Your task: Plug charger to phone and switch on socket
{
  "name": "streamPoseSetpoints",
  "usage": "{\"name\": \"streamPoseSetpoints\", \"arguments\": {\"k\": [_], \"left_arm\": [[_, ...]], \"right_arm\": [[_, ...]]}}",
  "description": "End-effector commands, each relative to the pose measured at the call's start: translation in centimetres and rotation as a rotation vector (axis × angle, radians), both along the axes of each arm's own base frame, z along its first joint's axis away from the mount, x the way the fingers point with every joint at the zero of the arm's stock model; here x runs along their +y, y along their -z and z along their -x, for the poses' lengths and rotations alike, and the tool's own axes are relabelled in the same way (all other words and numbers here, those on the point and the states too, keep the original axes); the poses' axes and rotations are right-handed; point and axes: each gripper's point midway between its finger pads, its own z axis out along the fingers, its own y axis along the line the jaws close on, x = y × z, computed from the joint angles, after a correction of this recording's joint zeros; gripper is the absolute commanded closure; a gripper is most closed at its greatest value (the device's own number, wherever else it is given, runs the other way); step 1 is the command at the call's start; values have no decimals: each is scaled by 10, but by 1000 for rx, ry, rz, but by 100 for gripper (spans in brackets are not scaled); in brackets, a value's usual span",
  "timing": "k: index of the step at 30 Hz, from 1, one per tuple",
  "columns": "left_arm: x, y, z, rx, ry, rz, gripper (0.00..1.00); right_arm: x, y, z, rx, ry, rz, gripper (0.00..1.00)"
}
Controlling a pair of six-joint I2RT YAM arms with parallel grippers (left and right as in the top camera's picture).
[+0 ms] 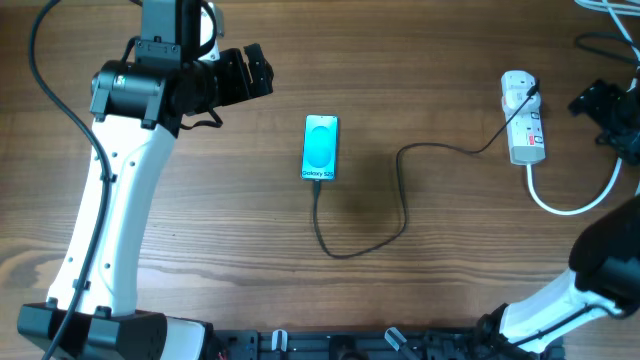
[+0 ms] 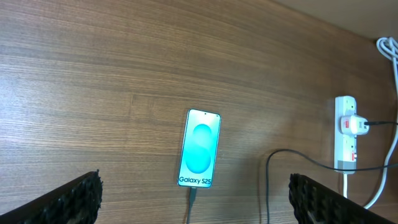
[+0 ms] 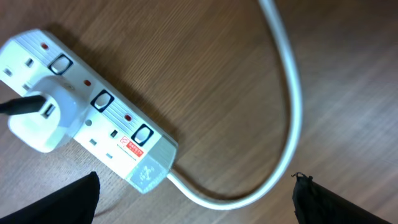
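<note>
The phone point(image 1: 320, 148) lies flat mid-table, cyan screen up, white strip toward the front; it also shows in the left wrist view point(image 2: 199, 148). The thin black charger cable point(image 1: 362, 245) is plugged into the phone's front end, loops right and runs to a white plug point(image 1: 520, 90) seated in the socket strip point(image 1: 525, 125). The right wrist view shows the socket point(image 3: 99, 109) with that plug point(image 3: 43, 118) and several switches. My left gripper point(image 1: 250, 72) is open, up and left of the phone. My right gripper point(image 1: 605, 105) is open, right of the socket.
The socket's thick white cord point(image 1: 575, 205) curves to the right and toward the back edge; it also shows in the right wrist view point(image 3: 286, 99). More white cable point(image 1: 605, 10) lies at the back right corner. The arm bases stand along the front edge.
</note>
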Motion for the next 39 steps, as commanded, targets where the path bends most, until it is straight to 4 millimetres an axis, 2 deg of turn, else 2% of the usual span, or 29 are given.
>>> {"name": "streamPoseSetpoints", "arguments": {"k": [1, 12, 19, 24, 30, 39], "left_arm": [[2, 4, -1, 10, -15, -4, 0], [2, 4, -1, 11, -14, -5, 0], [2, 4, -1, 11, -14, -4, 0], [2, 4, -1, 11, -14, -4, 0], [2, 4, -1, 11, -14, -4, 0], [2, 4, -1, 11, -14, -5, 0]], "right_arm": [[7, 31, -18, -6, -71, -76, 1], [-5, 100, -50, -10, -81, -95, 0], [-2, 100, -59, -45, -88, -109, 0], [8, 106, -65, -58, -108, -145, 0], [20, 132, -58, -11, -120, -173, 0], [23, 140, -49, 17, -114, -190, 0]]}}
